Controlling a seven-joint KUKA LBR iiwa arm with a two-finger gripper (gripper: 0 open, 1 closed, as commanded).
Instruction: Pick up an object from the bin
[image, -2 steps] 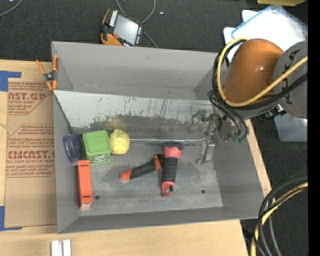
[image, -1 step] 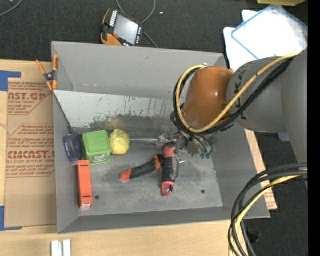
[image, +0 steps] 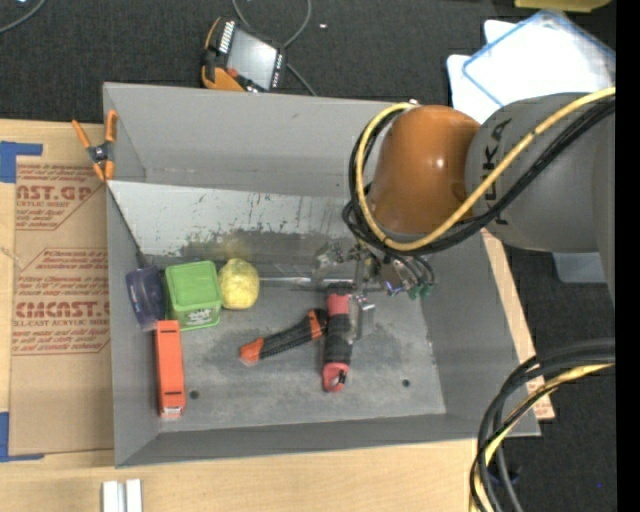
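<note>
- Black floor (image: 60, 50) extends along the far side.
- Black-and-orange cabled handheld device (image: 240, 58) lies on it, far centre-left.
- White, blue-edged flat plastic panel (image: 530, 60) lies far right.

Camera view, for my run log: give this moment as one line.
gripper: at top end of black-and-red tool | neighbour: black-and-orange tool beside it | grasp: cannot tell

Mostly dull metal and plastic in here

The grey bin (image: 250, 130) is matt sheet metal, floor scuffed and smudgy toward 12 o'clock. The green box (image: 193, 292) at 9 o'clock looks like smooth, slightly shiny plastic, and the yellow lump (image: 239, 283) beside it is matt and soft-looking. The orange cover (image: 425, 165) on the wrist at 2 o'clock is glossy.
</note>
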